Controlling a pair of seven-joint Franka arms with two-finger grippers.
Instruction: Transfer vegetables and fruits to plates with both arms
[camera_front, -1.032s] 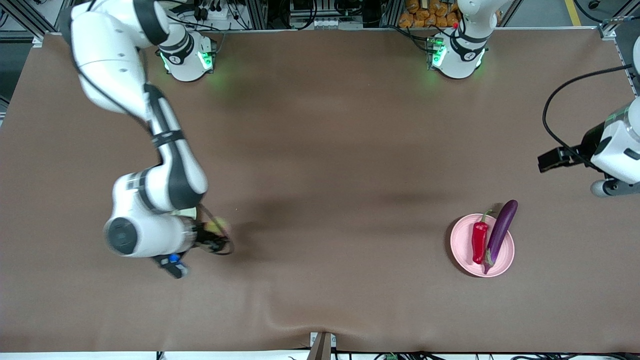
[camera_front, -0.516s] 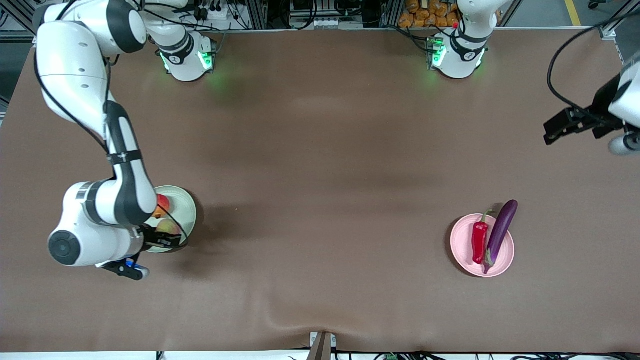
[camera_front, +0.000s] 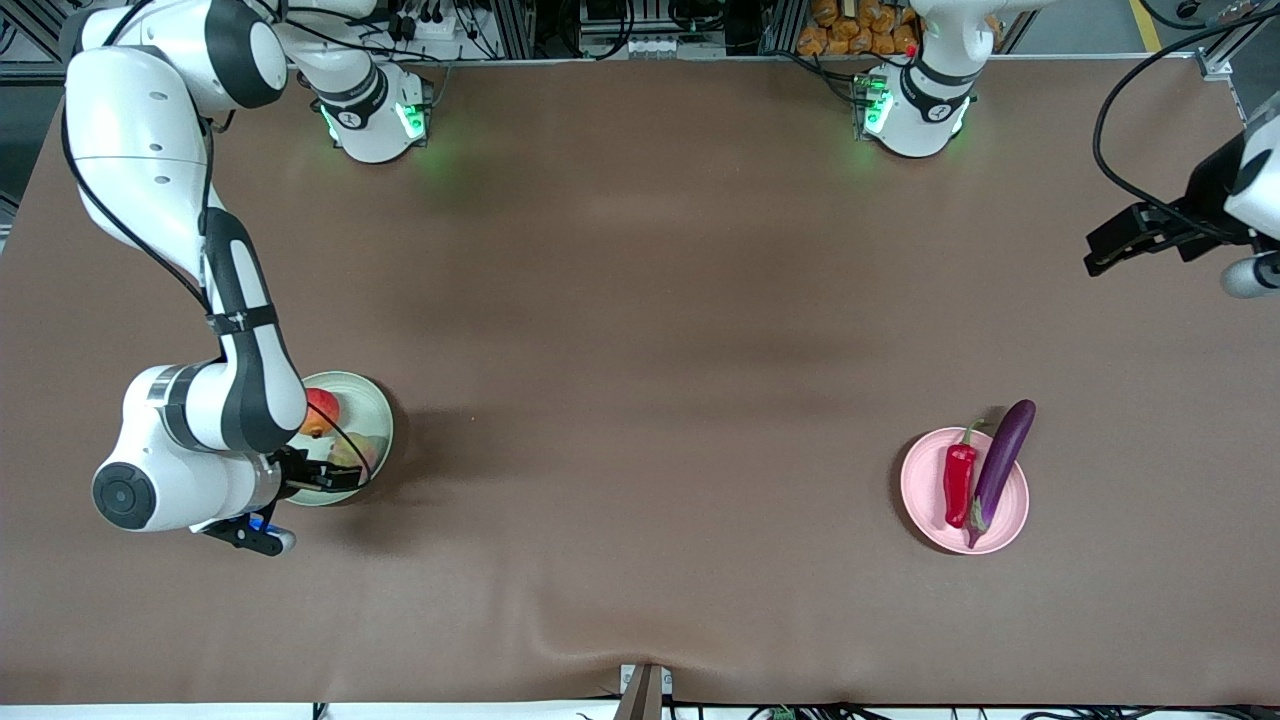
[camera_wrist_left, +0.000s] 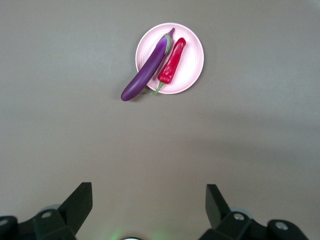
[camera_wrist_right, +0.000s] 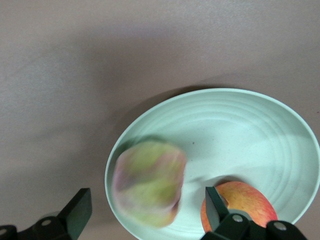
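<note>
Right gripper (camera_wrist_right: 145, 212) (open) over green plate (camera_wrist_right: 240, 125), eggplant (camera_front: 1000, 465) lengthwise across pink plate (camera_front: 925, 520)

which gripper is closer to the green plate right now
The right. The right gripper hangs open directly over the green plate, above the yellow-green fruit and the apple. The left gripper waits open at the left arm's end of the table.

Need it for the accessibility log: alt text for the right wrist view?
A pale yellow-green fruit, blurred, sits free in a pale green plate beside a red apple. The right pincer is open above them, over brown table.
</note>
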